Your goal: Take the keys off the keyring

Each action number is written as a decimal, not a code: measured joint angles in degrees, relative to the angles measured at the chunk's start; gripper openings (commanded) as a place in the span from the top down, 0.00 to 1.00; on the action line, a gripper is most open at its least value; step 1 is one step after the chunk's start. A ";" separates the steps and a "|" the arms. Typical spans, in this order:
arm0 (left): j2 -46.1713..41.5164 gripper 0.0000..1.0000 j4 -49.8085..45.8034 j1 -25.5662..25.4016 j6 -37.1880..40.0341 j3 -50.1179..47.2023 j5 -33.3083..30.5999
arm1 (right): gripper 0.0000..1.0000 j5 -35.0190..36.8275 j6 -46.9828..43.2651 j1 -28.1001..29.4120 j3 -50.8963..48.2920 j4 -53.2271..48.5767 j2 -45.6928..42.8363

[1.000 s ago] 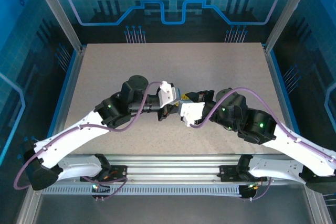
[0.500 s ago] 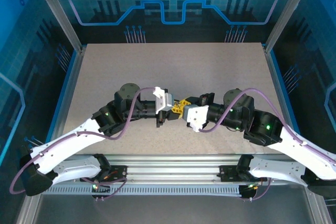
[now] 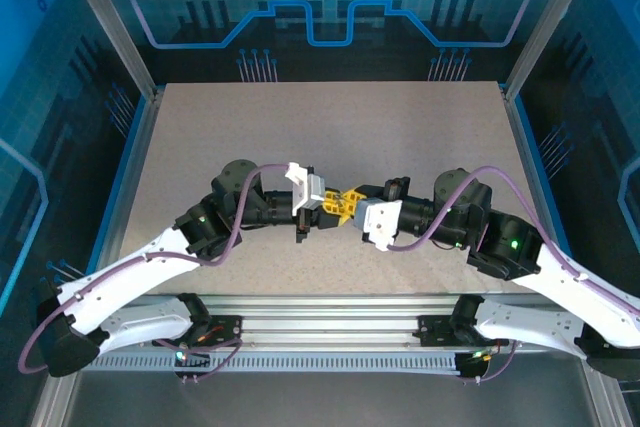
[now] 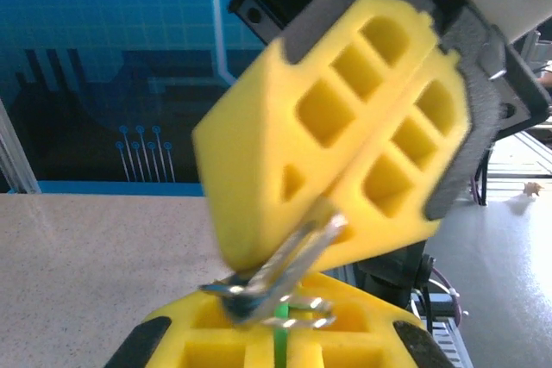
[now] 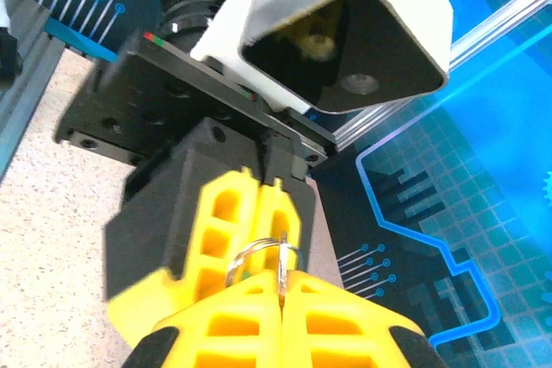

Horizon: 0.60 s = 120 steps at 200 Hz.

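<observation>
Left gripper [image 4: 276, 347]: bright yellow fingers, moulded in a grid of square hollows; black mounts.
Right gripper [image 4: 298, 233]: same yellow, same hollow grid, dark grey backing.
Keys [image 4: 280, 327]: thin bright green sliver.
Keyring [image 4: 278, 278]: silver-grey metal, glinting.
Table [image 3: 330, 127]: pale beige-grey, fine speckle.
Left arm [image 3: 140, 262] and right arm [image 3: 560, 277]: white shells, black joints, 1 purple cable each, small green light.
Back wall [image 3: 320, 7]: deep blue, lighter blue circuit lines, faint grid.
</observation>
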 measured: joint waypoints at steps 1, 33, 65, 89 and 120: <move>0.00 1.00 0.09 0.11 -0.15 -0.02 0.00 | 1.00 -0.07 0.02 -0.02 -0.02 0.02 -0.04; -0.02 1.00 1.99 1.20 -1.75 -0.09 0.39 | 1.00 -2.01 1.42 -0.35 -0.42 0.66 -0.72; -0.02 1.00 2.73 1.22 -2.69 -0.09 0.83 | 1.00 -2.67 1.92 -0.57 -0.52 1.22 -0.94; -0.04 1.00 3.17 1.36 -2.91 -0.09 1.05 | 1.00 -2.69 2.12 -0.68 -0.61 1.70 -1.03; -0.04 1.00 3.80 1.84 -3.96 -0.09 1.27 | 1.00 -4.00 2.93 -2.23 -1.01 2.45 -1.62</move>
